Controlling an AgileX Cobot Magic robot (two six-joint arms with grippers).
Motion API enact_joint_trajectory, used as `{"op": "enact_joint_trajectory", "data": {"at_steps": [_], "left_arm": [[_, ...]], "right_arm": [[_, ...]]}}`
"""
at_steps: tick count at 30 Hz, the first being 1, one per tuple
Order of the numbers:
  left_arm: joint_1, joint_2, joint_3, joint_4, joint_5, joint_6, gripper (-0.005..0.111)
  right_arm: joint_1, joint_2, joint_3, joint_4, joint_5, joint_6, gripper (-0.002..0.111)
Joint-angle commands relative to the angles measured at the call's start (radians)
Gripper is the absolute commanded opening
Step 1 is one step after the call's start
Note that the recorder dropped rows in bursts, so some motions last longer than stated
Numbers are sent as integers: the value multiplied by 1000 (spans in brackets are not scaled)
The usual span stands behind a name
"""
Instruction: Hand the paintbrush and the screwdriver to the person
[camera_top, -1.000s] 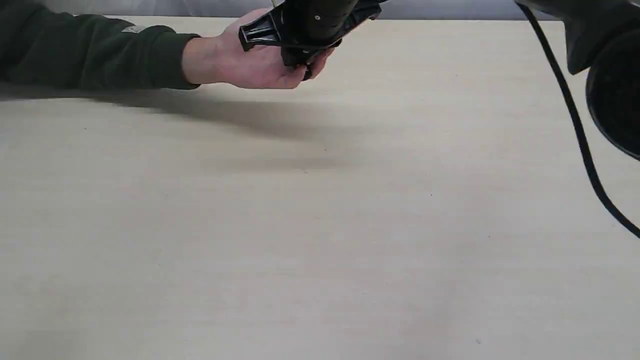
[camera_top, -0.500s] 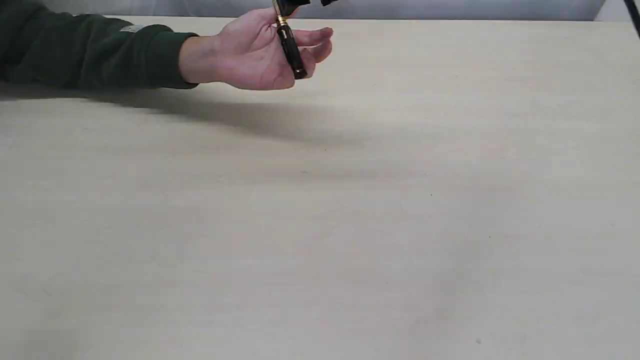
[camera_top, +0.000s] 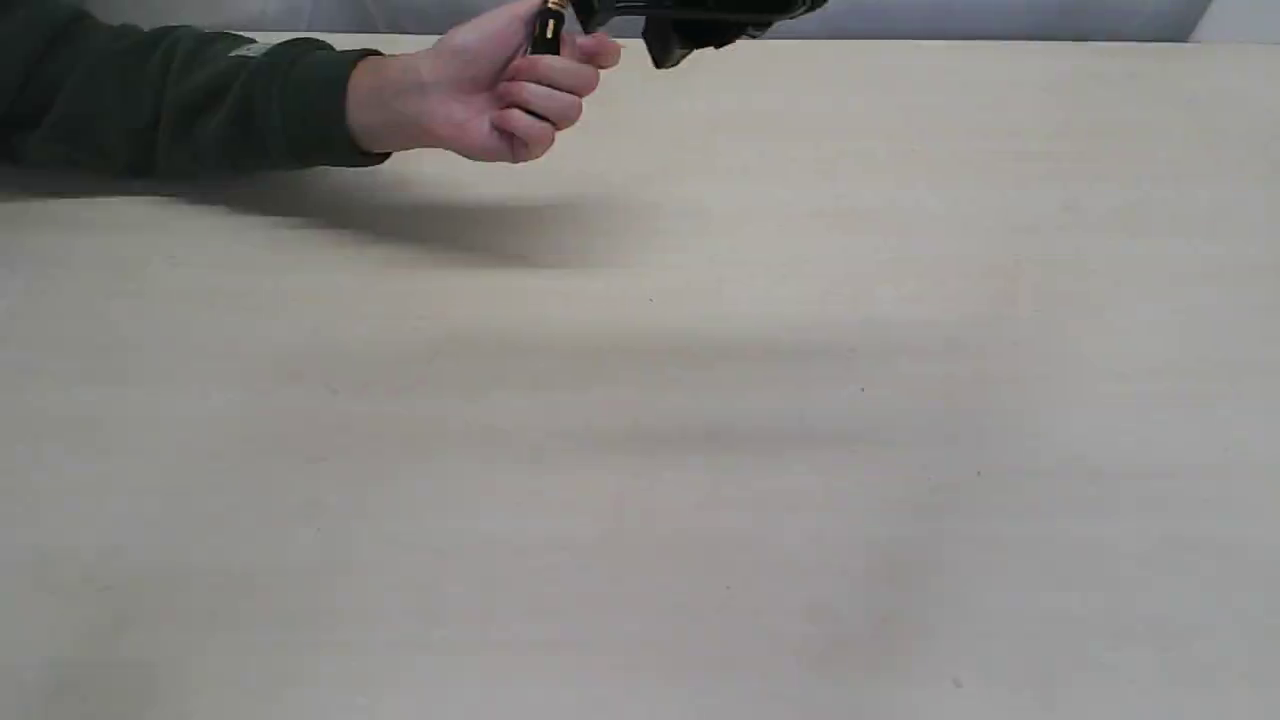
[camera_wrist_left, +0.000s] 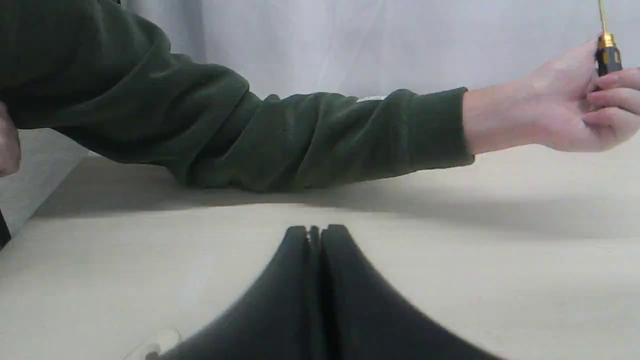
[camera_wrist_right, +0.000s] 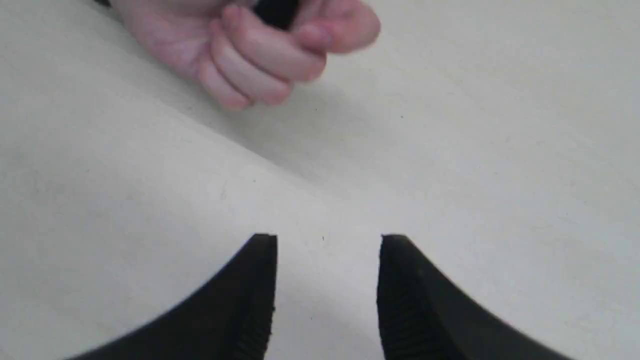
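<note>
Person's hand (camera_top: 490, 95) is curled into a fist round the screwdriver (camera_top: 548, 30): fingers wrapped on the black handle, gold collar and thin shaft poking out the top, tool roughly upright, held above the table (camera_top: 700, 450) near its far edge. Right gripper (camera_wrist_right: 327, 240): jaws well apart, nothing between them, table showing through the gap. In the exterior view it sits just beside the fist, up at the top edge and to its right; can't tell if it's touching the shaft there, as it's cropped. Left gripper (camera_wrist_left: 315, 231): jaws pressed together with nothing in them, well above the table, well apart from the hand and looking at the dark green sleeve (camera_wrist_left: 300, 135). Paintbrush: not in any view, so no idea whether it's delivered or pending. My read is that the screwdriver transfer is effectively complete, with the grip on the person's side, and the step in hand is clearing the right arm. To do it well, keep the jaws wide until fully clear of the fingers and back off along a line away from the fist rather than across it. Go slowly near the shaft tip, since it's thin and easy to snag. Don't drop toward the table next to the knuckles. Leave the left arm parked so it doesn't sweep into the forearm. Risk is low, mainly brushing the person's fingers or knocking the shaft on exit.
</note>
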Motion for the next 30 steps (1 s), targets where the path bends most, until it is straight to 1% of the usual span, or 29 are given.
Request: {"op": "enact_joint_trajectory", "data": {"at_steps": [1,4,6,10,13,17,20,30], "left_arm": [[-7,-2,2,-4,-10,-2,0],[-7,-2,2,-4,-10,-2,0],[-7,-2,2,-4,-10,-2,0],[-7,-2,2,-4,-10,-2,0],[-7,-2,2,-4,-10,-2,0],[-7,-2,2,-1,-11,-2,0],[-7,-2,2,-1,-11,-2,0],[-7,-2,2,-1,-11,-2,0]], "right_arm": [[-6,-114,128,-10,-63,-12,35],[-6,-214,241,-10,-103,-8,35],[-6,-297,327,-8,-131,-8,32],[-6,-465,493,-1,-226,20,17],[-6,-615,636,43,-317,26,4],[-6,-806,811,72,-403,26,4],[-6,-920,900,76,-428,26,4],[-6,-1301,1132,157,-492,15,4]]}}
